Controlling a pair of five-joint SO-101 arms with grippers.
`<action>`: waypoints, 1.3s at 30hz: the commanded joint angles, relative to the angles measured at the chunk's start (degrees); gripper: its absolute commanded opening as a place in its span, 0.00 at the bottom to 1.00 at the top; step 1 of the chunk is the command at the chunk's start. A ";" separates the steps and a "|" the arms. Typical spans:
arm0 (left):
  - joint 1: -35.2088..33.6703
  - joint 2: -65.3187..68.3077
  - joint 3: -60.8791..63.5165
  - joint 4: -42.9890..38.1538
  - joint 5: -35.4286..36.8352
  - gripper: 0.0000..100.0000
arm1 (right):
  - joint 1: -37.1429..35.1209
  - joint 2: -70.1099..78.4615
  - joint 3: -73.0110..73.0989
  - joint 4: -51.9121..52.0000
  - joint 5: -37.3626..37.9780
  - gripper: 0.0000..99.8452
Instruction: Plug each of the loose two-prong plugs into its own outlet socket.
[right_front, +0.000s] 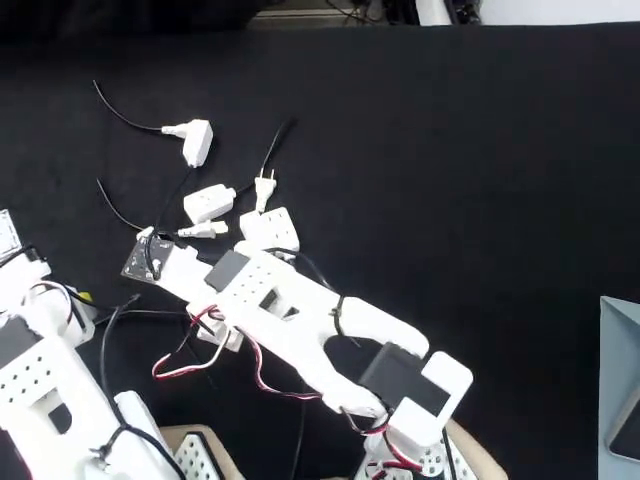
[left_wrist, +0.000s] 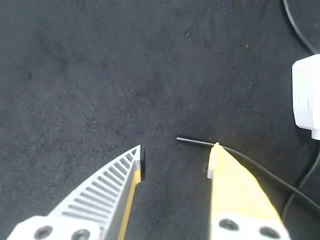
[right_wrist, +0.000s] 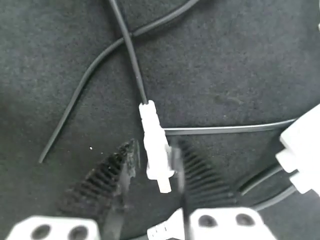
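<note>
Currently the right gripper (right_wrist: 156, 155) straddles a slim plug (right_wrist: 152, 132). Its 2 dark ribbed fingers (right_wrist: 107, 177) are parted, with the white body between them. One finger looks to be against the plug and the other a little off it, so I judge it bracketed rather than clamped.

In the high view that slim plug (right_front: 203, 230) lies hidden under the right arm, toward 8 o'clock from the table's middle, on the black cloth (right_front: 480, 150). Close by at its 12 o'clock sits a white block (right_front: 208, 203), with a second block (right_front: 270, 228) at the plug's 1 o'clock. These are probably the sockets. A two-prong plug (right_front: 264, 187) lies between the blocks, and a larger white plug (right_front: 197, 140) lies farther out toward 11 o'clock.

The left gripper (left_wrist: 177, 149) hangs with its jaws partly open over bare cloth, holding nothing. The loose end of a thin black cord (left_wrist: 192, 142) lies just under it.

The slim plug should be very light, hard and smooth, so it could twist or squirt out of a loose pinch. Its limp cord will trail and tug sideways. The best hold is across the 2 flat sides of the body, near mid-length and square to it. The cord and the narrow end opposite it are poor places to grip. A firm grip matters, since seating the plug in a socket will need a straight push.
</note>
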 joint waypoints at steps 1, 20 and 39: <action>-0.13 -1.32 0.13 -0.97 0.53 0.22 | -0.44 -0.22 -2.68 -0.18 0.44 0.04; -0.13 -1.32 0.22 -0.97 0.53 0.22 | -0.26 0.31 -1.63 0.35 0.00 0.12; -0.04 -1.32 0.84 -1.05 0.53 0.22 | -0.18 4.00 -2.07 0.09 0.18 0.09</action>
